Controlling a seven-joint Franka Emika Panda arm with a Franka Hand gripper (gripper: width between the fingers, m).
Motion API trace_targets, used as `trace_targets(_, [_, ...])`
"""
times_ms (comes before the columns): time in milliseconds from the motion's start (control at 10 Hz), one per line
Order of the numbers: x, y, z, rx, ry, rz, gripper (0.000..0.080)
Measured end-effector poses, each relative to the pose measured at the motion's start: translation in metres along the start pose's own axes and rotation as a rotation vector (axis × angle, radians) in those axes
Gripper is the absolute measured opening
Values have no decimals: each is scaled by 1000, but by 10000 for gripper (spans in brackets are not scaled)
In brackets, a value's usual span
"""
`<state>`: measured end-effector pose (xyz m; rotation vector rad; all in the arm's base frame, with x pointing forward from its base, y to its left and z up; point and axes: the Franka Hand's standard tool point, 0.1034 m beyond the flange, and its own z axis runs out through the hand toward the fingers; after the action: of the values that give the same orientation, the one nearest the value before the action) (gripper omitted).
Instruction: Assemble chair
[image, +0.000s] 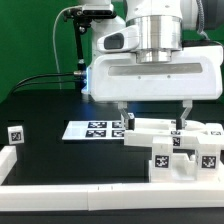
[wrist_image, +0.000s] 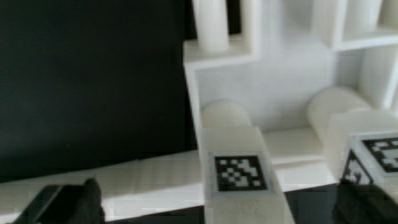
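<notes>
Black tabletop (image: 40, 105) before green backdrop (image: 30, 40), marker board (image: 95, 128) beside white chair parts (image: 185, 150), gripper (image: 151, 126) wide open above them, empty.

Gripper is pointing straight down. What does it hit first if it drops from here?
Probably the white chair piece directly under the open gripper. The jaws look set to straddle it, but depth is hard to judge from these views.
</notes>
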<state>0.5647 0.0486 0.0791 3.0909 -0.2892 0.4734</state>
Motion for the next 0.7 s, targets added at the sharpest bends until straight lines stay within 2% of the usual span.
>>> trace_targets(200, [11,3,13,-40,176,-23,648])
trace_targets(400, [16,3,25,-64,312,-46,648])
trace_targets(500, [5,5,38,-64,274,-47,648])
trace_targets(700, [-4,-1,44,-49,222,-39,648])
